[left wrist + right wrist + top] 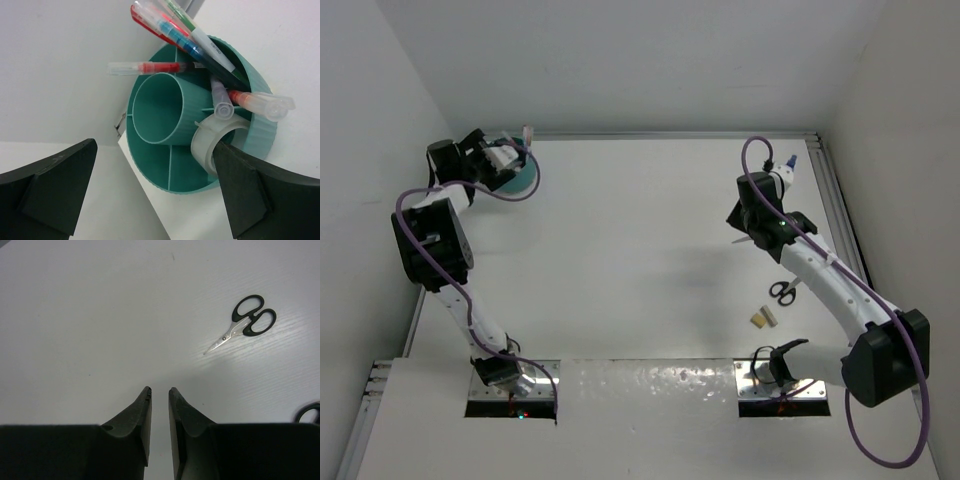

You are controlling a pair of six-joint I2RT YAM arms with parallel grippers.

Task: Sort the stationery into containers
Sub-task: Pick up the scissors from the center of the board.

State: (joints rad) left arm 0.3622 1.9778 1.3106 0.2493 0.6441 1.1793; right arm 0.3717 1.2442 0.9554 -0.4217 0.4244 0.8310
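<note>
The teal pot [155, 107] stands at the far left of the table [525, 182]. It holds red [150, 67], blue [175, 35] and green [200, 35] pens and a white tape ring [207, 140]. My left gripper [155, 147] is wide open and empty just in front of the pot [508, 158]; its right finger overlaps the tape ring in view. My right gripper [160, 392] hangs over bare table [742, 236], jaws almost together with nothing between them. Black-handled scissors [245, 322] lie ahead of it to the right [782, 291]. Two tan blocks [763, 317] lie near the scissors.
A small white item with a blue tip [789, 163] shows at the far right, by the right arm's wrist. White walls close in the table on the left, back and right. A dark loop [310, 412] shows at the right wrist view's edge.
</note>
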